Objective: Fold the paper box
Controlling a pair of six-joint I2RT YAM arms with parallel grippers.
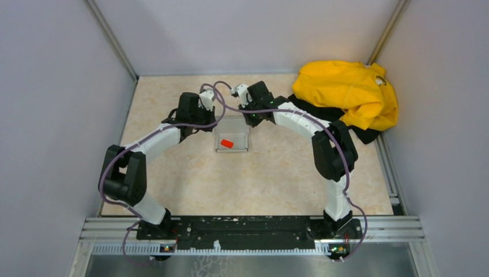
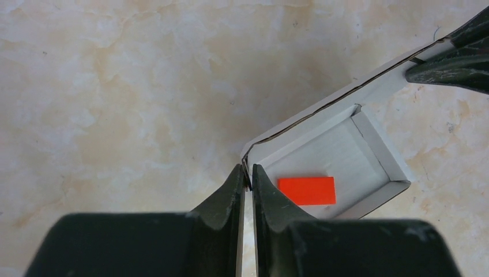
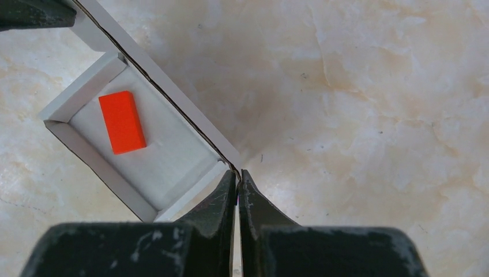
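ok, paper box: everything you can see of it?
The paper box is thin pale grey-white cardboard: a shallow open tray with low folded walls and a long flap raised along its far side. It sits flat on the marbled table. The left gripper and right gripper each pinch one end of that flap. A red block lies inside.

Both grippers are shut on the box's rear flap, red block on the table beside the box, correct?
No: the red block lies inside the paper box, not beside it, as the right wrist view shows. The left gripper and right gripper are indeed shut on its rear flap.
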